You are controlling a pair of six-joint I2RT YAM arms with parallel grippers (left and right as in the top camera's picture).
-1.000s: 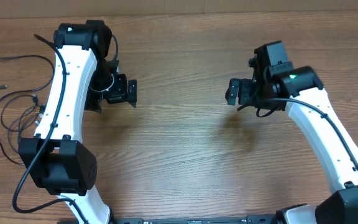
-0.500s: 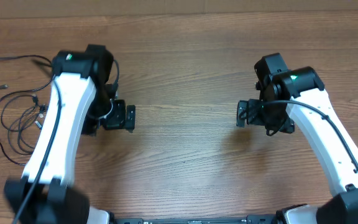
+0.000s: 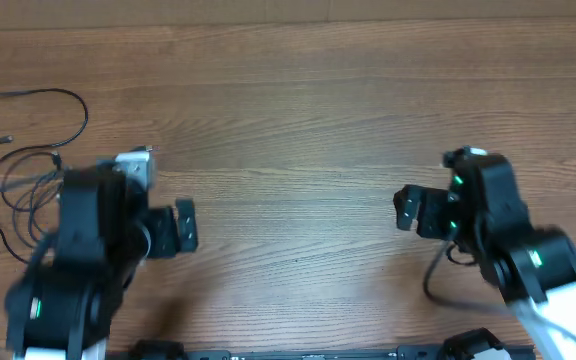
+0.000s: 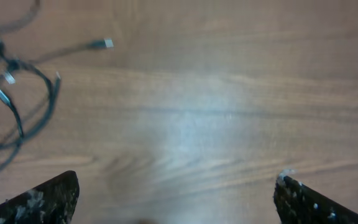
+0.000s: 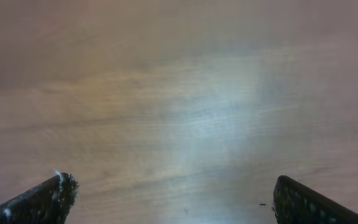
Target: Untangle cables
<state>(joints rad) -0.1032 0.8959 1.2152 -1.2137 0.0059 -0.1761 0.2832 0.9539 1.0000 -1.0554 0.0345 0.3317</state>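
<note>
My left fingers (image 3: 184, 228) were released, spread wide and pointing toward the middle of the counter (image 3: 298, 120); in the left wrist view their dark tips sat in the two bottom corners, with bare wood grain between them. My right fingers (image 3: 405, 207) were parted just as wide and faced inward from the opposite side, well apart from the left pair. The right wrist view showed the same thing: a tip in each lower corner and plain wood between. The cables (image 3: 28, 150) lay at the far left edge of the counter, on the outer side of my left arm and away from both pairs of fingers. One thin black cord swept a long arc near the back-left corner, and below it several cords crossed in loose overlapping loops, partly hidden by my left arm. From the left wrist they filled the upper left corner, a small knot of cords with a few silver-tipped plugs fanning out. The picture was too soft for me to tell how many cords met there.
</note>
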